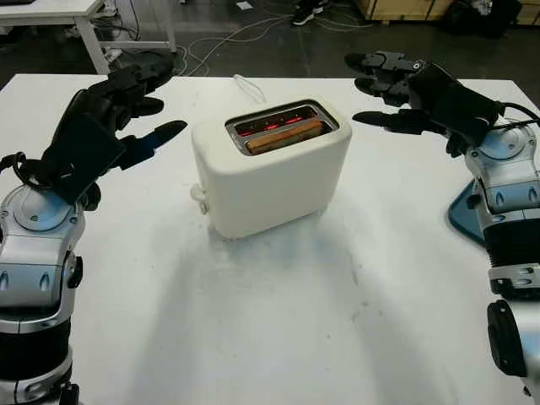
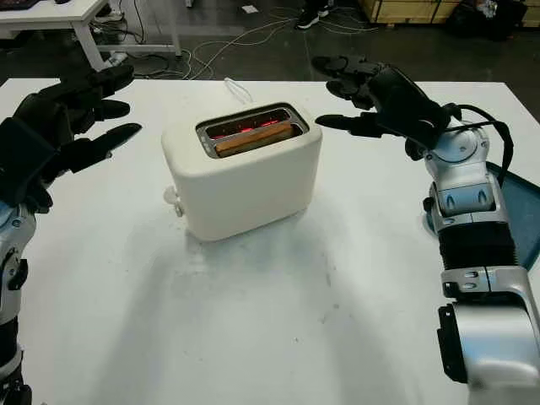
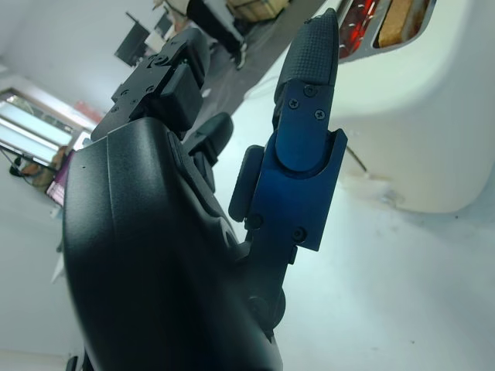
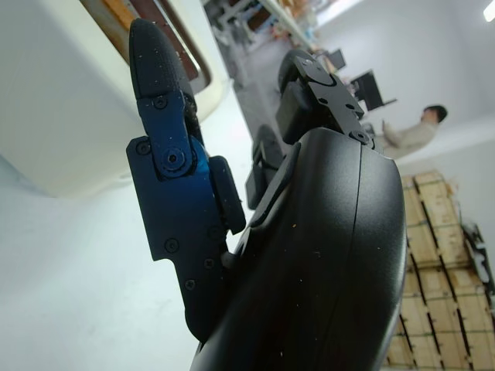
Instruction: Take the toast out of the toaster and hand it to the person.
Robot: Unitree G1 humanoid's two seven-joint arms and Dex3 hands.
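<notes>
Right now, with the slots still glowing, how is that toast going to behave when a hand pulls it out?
The toast is a thin browned slice, so probably stiff and light, yet brittle if pinched hard. It sits down in the toaster slot, so grip will likely be shallow. The left hand and right hand are open on either side.

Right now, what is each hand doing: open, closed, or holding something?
Left hand: open, holding nothing, raised left of the toaster.
Right hand: open, holding nothing, raised right of the toaster; the toast sits in its slot.
</notes>
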